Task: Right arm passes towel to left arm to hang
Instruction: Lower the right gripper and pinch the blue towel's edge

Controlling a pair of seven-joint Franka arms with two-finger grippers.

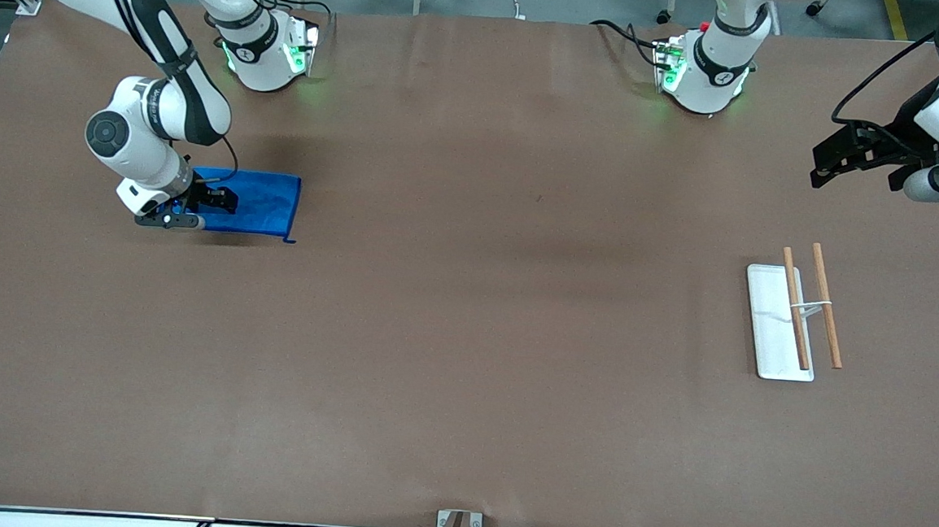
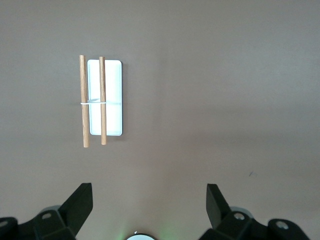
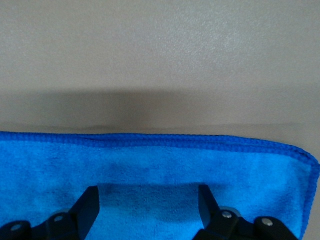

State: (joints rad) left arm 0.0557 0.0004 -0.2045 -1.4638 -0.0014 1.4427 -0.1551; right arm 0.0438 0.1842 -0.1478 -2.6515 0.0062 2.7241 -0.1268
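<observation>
The bright blue towel (image 1: pixel 265 200) lies flat on the brown table near the right arm's end, with a small loop tag (image 1: pixel 289 241) at its corner nearest the front camera. My right gripper (image 1: pixel 211 203) is low over the towel's end, open, its fingers astride the cloth. In the right wrist view the towel (image 3: pixel 150 160) fills the space under the gripper (image 3: pixel 147 200). My left gripper (image 1: pixel 851 163) waits open and empty in the air at the left arm's end. It shows in the left wrist view (image 2: pixel 148 200) above bare table.
A rack with a white flat base (image 1: pixel 765 330) and two wooden rods (image 1: pixel 827 305) stands near the left arm's end, nearer the front camera than the left gripper. It also shows in the left wrist view (image 2: pixel 102 97). The two arm bases stand along the table's edge farthest from the front camera.
</observation>
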